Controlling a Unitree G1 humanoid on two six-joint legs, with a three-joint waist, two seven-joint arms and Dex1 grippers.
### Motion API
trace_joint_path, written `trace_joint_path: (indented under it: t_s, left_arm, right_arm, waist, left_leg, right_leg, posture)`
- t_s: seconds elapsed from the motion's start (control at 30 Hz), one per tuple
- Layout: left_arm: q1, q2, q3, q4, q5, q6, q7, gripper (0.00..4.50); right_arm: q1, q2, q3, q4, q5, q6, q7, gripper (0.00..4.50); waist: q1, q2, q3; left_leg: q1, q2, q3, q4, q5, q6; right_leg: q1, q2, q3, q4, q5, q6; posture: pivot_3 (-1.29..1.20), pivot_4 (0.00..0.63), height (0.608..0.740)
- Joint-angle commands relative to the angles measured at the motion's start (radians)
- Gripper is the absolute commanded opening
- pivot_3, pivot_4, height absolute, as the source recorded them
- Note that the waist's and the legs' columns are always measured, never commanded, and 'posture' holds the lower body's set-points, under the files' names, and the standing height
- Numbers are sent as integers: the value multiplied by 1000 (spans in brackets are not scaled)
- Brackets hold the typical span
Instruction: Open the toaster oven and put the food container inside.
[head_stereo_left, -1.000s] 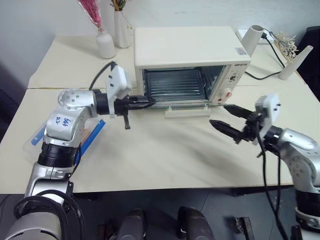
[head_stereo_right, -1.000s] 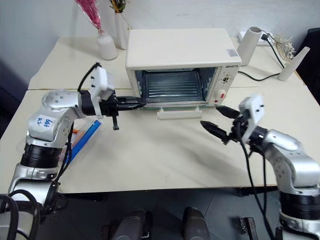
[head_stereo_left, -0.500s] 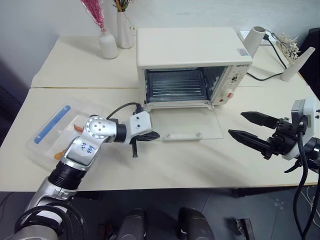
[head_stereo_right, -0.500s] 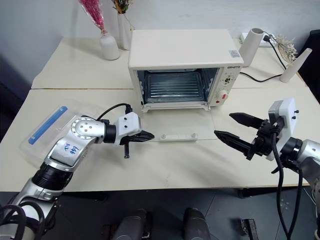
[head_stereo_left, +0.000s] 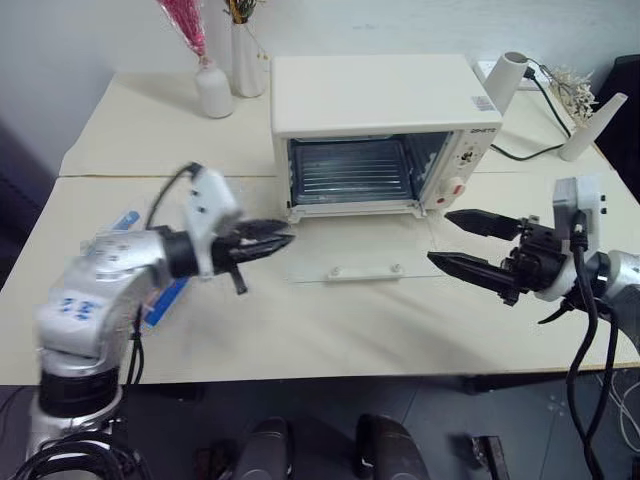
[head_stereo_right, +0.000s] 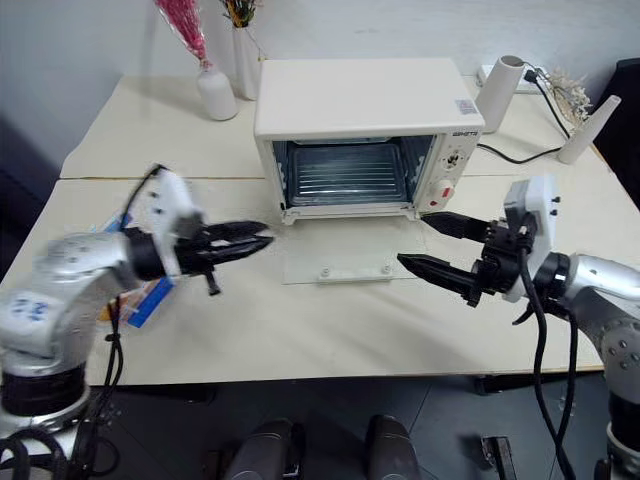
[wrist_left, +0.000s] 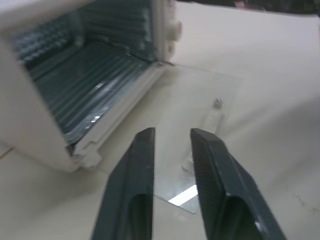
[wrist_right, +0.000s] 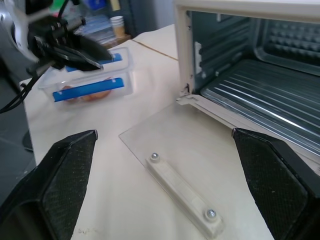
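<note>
- The toaster oven (head_stereo_left: 380, 130) sits toward the tabletop's (head_stereo_left: 330, 320) far edge, glass door (head_stereo_left: 365, 250) flat.
- The food container (wrist_right: 92, 80) lies near the left edge (mostly hidden behind the left arm).
- Left gripper (head_stereo_left: 275, 238): jaws slightly apart, empty.
- Right gripper (head_stereo_left: 450, 240): jaws wide apart, empty.

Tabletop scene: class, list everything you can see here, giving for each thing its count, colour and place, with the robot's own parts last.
Oven: one, cream-white, back centre of the table, cavity empty.
Oven door: one, clear glass with a cream handle, folded down flat on the table.
Container: one, clear with blue strips and orange food, on the table left of the oven.
Vases: two, white, back left.
White cylinder: one, back right.
White cone: one, far right.
Cable: one, black, back right.
Table: cream.
Left gripper: black, slightly open, holding nothing, left of the door.
Right gripper: black, wide open, holding nothing, right of the door.
</note>
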Motion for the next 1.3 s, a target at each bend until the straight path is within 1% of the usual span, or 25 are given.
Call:
trace_joint_path:
  t_s: [0.03,0.13,0.17,0.23,0.27,0.3,0.37,0.43,0.47,0.53,0.63,0.7,0.9,0.97,1.1,1.2,1.3]
  left_arm:
    - [29,-10,256,-157,-100,251,122,2339]
    - [12,-93,518,-239,-114,489,190,3210]
    - [19,-111,596,-260,-121,535,202,3528]
    - [75,-143,737,-310,-148,564,236,4147]
    - [111,-158,779,-343,-155,564,262,4389]
    - [135,-170,805,-368,-166,564,285,4469]
    - [203,-189,834,-397,-159,564,389,4469]
    - [257,-239,856,-402,-151,564,511,4469]
    - [264,-279,857,-402,-162,564,568,4469]
    - [266,-322,854,-402,-195,564,649,4469]
    - [243,-430,854,-402,-172,564,824,4469]
    - [236,-482,850,-402,-145,564,900,4469]
    - [204,-551,798,-374,-104,564,1031,4469]
    - [144,-580,802,-331,-92,564,1084,4469]
    - [81,-573,765,-237,-92,564,1155,4469]
    - [33,-575,774,-172,-94,564,1218,3874]
    - [11,-578,799,-132,-105,564,1276,2972]
  right_arm:
    - [-79,-21,44,62,-39,-48,79,4500]
    - [-163,-18,96,118,-65,-61,138,4500]
    - [-187,-16,113,137,-76,-66,157,4500]
    - [-234,-6,156,179,-108,-86,197,4500]
    - [-254,2,174,199,-121,-96,214,4500]
    - [-265,7,185,214,-132,-104,229,4500]
    - [-293,27,205,245,-146,-114,249,4500]
    - [-318,53,226,270,-164,-126,260,4500]
    - [-327,66,236,277,-170,-130,266,4500]
    - [-339,82,247,285,-179,-131,275,4500]
    - [-341,90,247,285,-186,-132,284,4500]
    - [-331,91,239,271,-185,-127,280,4500]
    - [-286,81,203,207,-159,-101,249,4500]
    - [-267,75,184,188,-155,-94,234,4500]
    - [-228,67,149,145,-140,-77,205,4500]
    - [-195,65,124,108,-125,-63,180,4500]
    - [-172,63,103,83,-110,-53,156,4500]
  waist:
    - [0,0,0]
    - [2,0,0]
    - [1,0,0]
    - [0,0,0]
    - [0,0,0]
    - [-1,0,0]
    - [0,-1,0]
    - [2,-1,0]
    - [4,-1,0]
    - [6,-2,-1]
    - [6,-2,-1]
    - [3,-3,-1]
    - [4,-3,-1]
    - [6,-3,-1]
    - [6,-4,-1]
    - [5,-4,-1]
    - [5,-4,-2]
  left_leg:
    - [0,0,0,0,0,0]
    - [0,0,-2,1,0,0]
    - [0,-1,-2,1,0,0]
    - [0,-1,-2,1,0,0]
    - [0,-1,-3,1,0,0]
    - [0,-1,-3,1,0,0]
    - [0,-1,-3,1,0,-1]
    - [0,-1,-4,1,0,-1]
    - [1,-1,-3,1,0,-1]
    - [1,-1,-4,1,0,-1]
    - [0,-1,-6,1,0,-1]
    - [0,-1,-5,1,0,-1]
    - [0,-2,-4,1,0,-1]
    - [0,-2,-4,1,0,-1]
    - [0,-3,-4,1,0,-1]
    - [0,-3,-4,1,0,-1]
    - [0,-3,-4,0,0,-1]
  right_leg:
    - [0,0,0,0,0,0]
    - [1,0,-1,0,0,0]
    - [2,0,-2,0,0,0]
    - [2,0,-2,0,0,0]
    - [2,0,-2,-1,0,0]
    - [2,0,-2,-1,0,0]
    - [2,0,-2,-1,0,0]
    - [2,0,-2,-1,0,0]
    - [3,-1,-2,-1,0,0]
    - [3,-1,-2,0,0,0]
    - [4,-2,-3,0,0,0]
    - [3,-2,-3,0,0,0]
    - [3,-1,-2,0,0,0]
    - [3,-2,-2,-1,0,0]
    - [3,-2,-2,-1,0,0]
    - [3,-2,-3,-1,0,0]
    - [3,-1,-3,-1,0,0]
  posture:
    - [0,150,740]
    - [0,150,740]
    - [0,150,740]
    - [0,150,740]
    - [0,150,740]
    - [0,150,740]
    - [0,150,740]
    - [0,150,740]
    - [0,150,740]
    - [0,150,740]
    - [0,150,740]
    - [0,150,740]
    - [0,150,740]
    - [0,150,740]
    - [0,150,740]
    - [0,150,740]
    - [0,150,740]
